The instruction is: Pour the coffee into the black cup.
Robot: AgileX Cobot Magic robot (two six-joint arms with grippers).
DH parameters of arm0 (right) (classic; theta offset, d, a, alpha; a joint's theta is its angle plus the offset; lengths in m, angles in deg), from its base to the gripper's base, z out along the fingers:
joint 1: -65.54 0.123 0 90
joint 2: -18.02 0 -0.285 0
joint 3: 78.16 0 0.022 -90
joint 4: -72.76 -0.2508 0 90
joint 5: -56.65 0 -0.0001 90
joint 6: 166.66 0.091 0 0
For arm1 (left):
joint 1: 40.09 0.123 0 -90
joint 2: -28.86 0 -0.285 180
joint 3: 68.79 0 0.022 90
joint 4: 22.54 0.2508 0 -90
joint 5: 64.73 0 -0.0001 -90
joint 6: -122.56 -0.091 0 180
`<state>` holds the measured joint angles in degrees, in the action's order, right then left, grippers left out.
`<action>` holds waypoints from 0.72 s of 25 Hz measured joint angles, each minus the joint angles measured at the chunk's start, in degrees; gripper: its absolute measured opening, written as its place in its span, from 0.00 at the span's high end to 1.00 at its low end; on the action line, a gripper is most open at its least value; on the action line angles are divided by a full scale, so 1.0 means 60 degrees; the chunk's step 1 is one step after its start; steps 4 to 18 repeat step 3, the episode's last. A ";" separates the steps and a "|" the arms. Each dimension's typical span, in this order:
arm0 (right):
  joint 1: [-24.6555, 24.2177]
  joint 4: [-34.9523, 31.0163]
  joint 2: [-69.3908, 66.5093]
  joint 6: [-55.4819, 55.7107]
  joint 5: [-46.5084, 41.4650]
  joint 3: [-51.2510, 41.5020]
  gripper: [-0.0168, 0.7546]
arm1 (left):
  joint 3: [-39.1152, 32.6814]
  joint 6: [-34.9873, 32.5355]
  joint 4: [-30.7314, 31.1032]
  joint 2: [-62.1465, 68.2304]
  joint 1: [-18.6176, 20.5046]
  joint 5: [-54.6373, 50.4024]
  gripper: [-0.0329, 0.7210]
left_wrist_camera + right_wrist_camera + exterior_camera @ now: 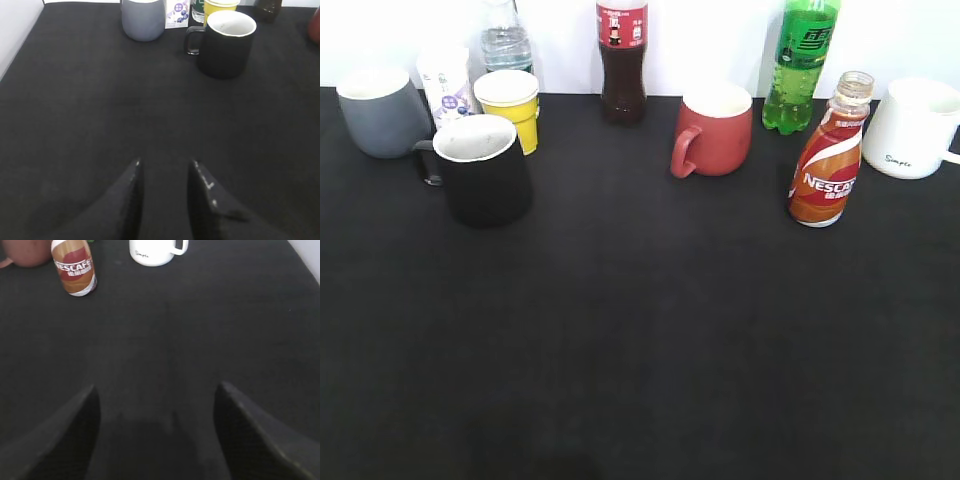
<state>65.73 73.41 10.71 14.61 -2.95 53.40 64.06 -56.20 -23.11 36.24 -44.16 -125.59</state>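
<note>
Both grippers bare above the black table (640,350).
Left gripper (165,167) is slightly parted, holding nothing, with the black cup (225,42) upright at its 1 o'clock; right gripper (155,392) is spread wide, touching nothing, with the coffee (74,267) upright at its 11 o'clock, beside a red mug (712,130).

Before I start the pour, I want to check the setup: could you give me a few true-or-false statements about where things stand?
1. The coffee bottle stands upright with no cap. True.
2. The black cup lies on its side. False: it stands upright, opening up.
3. The right tool holds the bottle. False: it is open, empty, short of it.
4. The red mug stands between cup and bottle. True.
5. The left tool grips the cup's handle. False: it is well short of the cup.
</note>
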 joint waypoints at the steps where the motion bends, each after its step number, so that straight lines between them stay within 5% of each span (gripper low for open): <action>1: 0.0000 0.0000 0.0000 0.0000 0.0000 0.0000 0.26 | 0.0000 0.0000 0.0000 0.0000 0.0000 0.0000 0.64; 18: 0.0000 0.0000 0.0000 0.0000 0.0000 0.0000 0.26 | 0.0000 0.0000 0.0000 0.0000 0.0000 0.0000 0.64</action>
